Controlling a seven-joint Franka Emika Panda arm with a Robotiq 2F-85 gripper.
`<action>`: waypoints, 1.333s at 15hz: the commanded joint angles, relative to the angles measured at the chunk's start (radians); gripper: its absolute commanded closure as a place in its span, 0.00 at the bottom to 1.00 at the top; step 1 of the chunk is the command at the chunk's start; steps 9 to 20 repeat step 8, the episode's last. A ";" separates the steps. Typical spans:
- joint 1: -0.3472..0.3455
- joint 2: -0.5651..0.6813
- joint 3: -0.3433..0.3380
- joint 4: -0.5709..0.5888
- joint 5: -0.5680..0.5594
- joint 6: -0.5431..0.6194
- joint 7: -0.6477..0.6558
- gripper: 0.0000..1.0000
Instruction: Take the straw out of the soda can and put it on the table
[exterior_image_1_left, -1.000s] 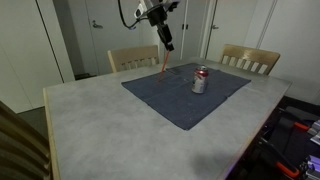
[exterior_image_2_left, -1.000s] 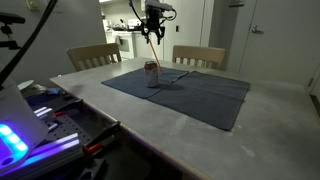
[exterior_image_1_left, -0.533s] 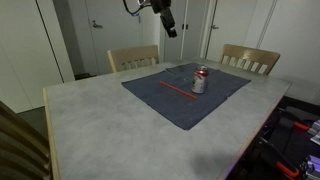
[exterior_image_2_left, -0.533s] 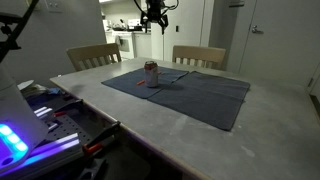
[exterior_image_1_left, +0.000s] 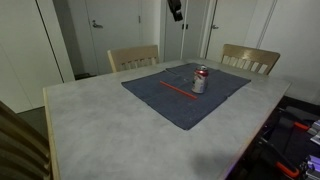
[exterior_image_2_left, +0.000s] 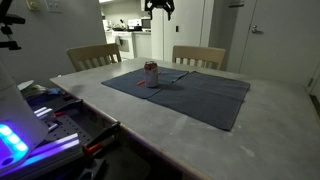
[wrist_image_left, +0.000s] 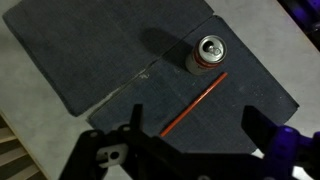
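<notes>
Straw (wrist_image_left: 195, 103) lies on the mat (wrist_image_left: 90, 50), well below hand (exterior_image_1_left: 175, 9)

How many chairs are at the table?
3. Two stand at the far side of the table: one far chair and another far chair. A third chair shows partly at the picture's bottom corner. More may be hidden.

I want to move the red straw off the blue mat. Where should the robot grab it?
Probably best: grip the straw near its middle, straight down from above, closing across its thin width. It lies flat on the mat, and one end sits close to the soda can, so the middle has more room.
</notes>
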 joint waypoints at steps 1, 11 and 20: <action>-0.027 -0.061 0.006 -0.071 -0.010 0.057 -0.049 0.00; -0.053 -0.161 0.007 -0.240 0.005 0.301 -0.052 0.00; -0.053 -0.161 0.007 -0.240 0.005 0.301 -0.052 0.00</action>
